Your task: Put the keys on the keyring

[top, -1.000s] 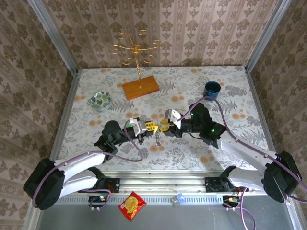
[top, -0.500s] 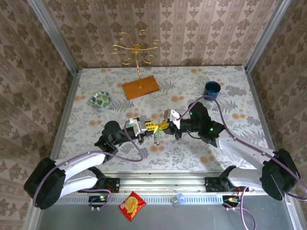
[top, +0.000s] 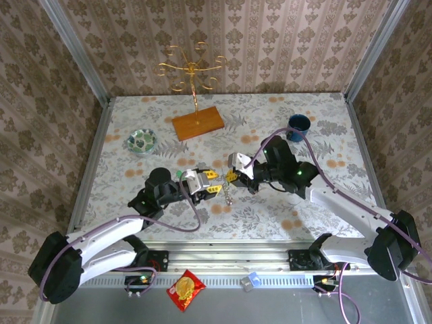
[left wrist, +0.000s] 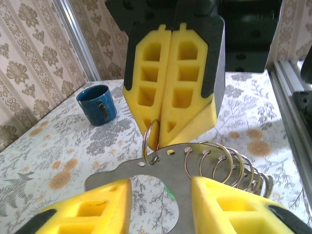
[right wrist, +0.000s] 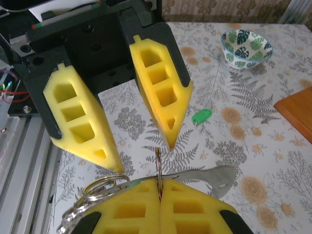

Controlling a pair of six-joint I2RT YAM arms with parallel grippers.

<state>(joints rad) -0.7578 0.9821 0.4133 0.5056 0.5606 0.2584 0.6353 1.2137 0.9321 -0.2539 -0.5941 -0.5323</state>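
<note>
The keyring (left wrist: 165, 163), a flat grey band carrying wire rings, hangs near the middle of the table (top: 270, 216), one small ring pinched between the pressed-together fingers of the right gripper (right wrist: 158, 181). The left gripper (left wrist: 161, 191) faces it with fingers spread either side of the band, apparently not touching it. A green key (right wrist: 201, 116) lies on the table to the left of the pinched ring, the bowl (right wrist: 246, 47) farther off the same way.

bowl (top: 142, 141) left of keyring (left wrist: 161, 163), cup (top: 298, 126) right
</note>
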